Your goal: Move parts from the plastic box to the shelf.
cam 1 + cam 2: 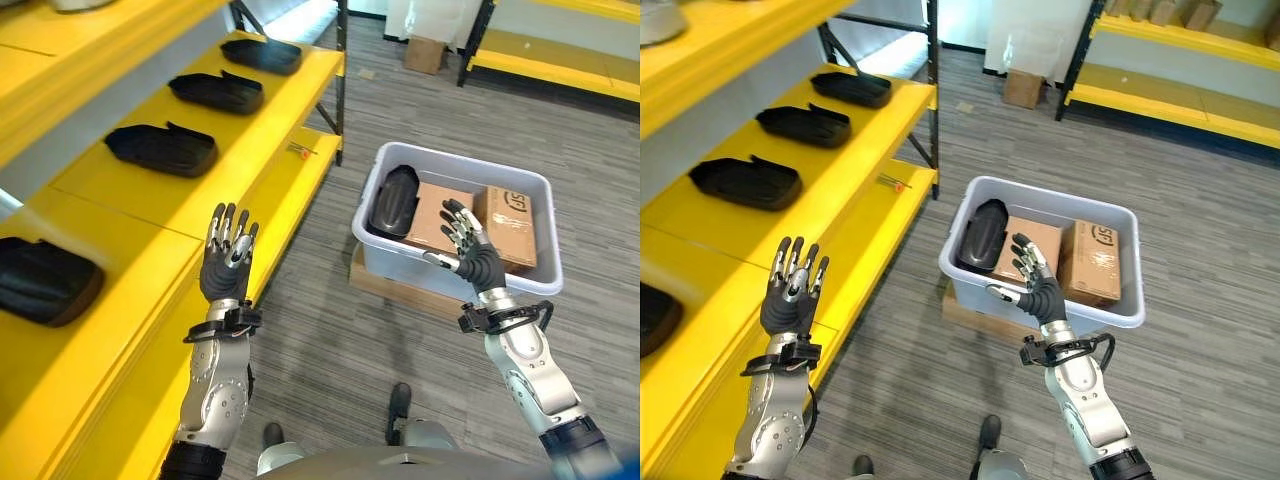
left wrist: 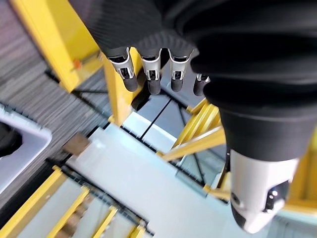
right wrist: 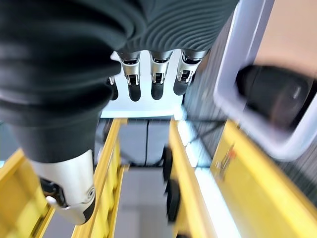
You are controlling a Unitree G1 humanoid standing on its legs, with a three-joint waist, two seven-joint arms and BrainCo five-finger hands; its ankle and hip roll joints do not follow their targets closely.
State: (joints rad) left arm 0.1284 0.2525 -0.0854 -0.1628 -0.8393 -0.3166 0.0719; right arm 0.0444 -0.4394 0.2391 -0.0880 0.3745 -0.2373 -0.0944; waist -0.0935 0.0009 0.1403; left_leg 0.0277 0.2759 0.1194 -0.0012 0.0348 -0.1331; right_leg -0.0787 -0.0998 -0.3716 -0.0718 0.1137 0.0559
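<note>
A grey plastic box (image 1: 455, 265) stands on the floor to the right, holding one black moulded part (image 1: 394, 200) at its left end and two cardboard cartons (image 1: 518, 224). Several black parts (image 1: 162, 149) lie in a row on the yellow shelf (image 1: 150, 230) to the left, one more (image 1: 45, 280) at the near end. My left hand (image 1: 227, 262) is raised, open and empty, beside the shelf's front edge. My right hand (image 1: 470, 250) is open and empty too, held in the air, well above the box and short of it. Its fingers (image 3: 156, 82) are straight in the right wrist view.
A lower yellow shelf board (image 1: 290, 185) juts out below the main one. A flat cardboard piece (image 1: 395, 285) lies under the box. A small carton (image 1: 425, 52) and another yellow rack (image 1: 560, 60) stand at the far side of the grey striped floor.
</note>
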